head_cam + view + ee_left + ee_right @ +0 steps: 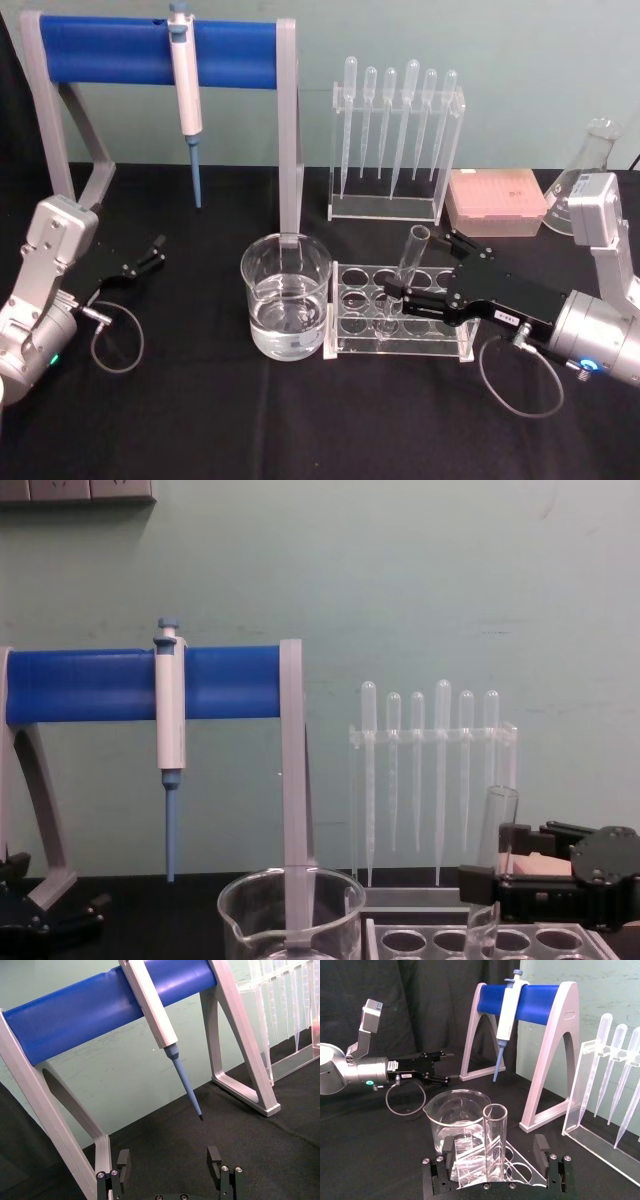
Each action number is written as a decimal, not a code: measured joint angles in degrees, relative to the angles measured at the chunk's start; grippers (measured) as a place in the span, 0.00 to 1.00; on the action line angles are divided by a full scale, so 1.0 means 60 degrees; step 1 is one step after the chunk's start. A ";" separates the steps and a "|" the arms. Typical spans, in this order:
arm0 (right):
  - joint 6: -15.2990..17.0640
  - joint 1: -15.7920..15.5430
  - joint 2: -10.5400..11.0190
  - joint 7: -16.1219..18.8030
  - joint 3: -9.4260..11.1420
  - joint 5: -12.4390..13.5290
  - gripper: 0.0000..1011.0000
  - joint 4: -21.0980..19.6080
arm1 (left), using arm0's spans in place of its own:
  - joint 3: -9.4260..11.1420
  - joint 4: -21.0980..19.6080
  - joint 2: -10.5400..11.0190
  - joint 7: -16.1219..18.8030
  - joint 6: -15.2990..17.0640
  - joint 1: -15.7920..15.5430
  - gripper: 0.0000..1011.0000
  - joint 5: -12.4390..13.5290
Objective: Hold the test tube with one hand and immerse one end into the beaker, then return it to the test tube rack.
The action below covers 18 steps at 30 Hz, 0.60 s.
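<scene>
Right gripper (418, 266), jaws wide, straddles the test tube (412, 245) leaning in the rack (462, 342), the beaker (262, 300) just at its 9 o'clock and the spread left gripper (152, 256) beyond.

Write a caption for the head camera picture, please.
Right gripper open around the tilted test tube in the rack, beaker beside it, left gripper idle at left.

Black-clothed table (200, 430), beaker (286, 305), test tube rack (358, 322), pipettor stand (110, 55)

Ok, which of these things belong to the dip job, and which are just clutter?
Job: test tube, beaker, test tube rack, right gripper open around the tube.
Lying about: pipettor on blue stand, pipettes, pink box, flask, left gripper parked.
</scene>
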 joint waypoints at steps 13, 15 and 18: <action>0.0025 -0.0009 0.0008 -0.0006 0.0016 0.0023 0.67 -0.0016 | -0.0001 0.0000 0.0000 0.0000 0.0000 0.0000 0.99 0.0000; 0.0027 -0.0011 0.0009 -0.0007 0.0018 0.0025 0.62 -0.0017 | 0.0000 0.0000 0.0000 0.0000 0.0000 0.0000 0.99 0.0001; 0.0030 -0.0014 0.0012 -0.0009 0.0020 0.0029 0.53 -0.0021 | 0.0000 0.0000 0.0000 0.0000 0.0000 0.0000 0.99 0.0000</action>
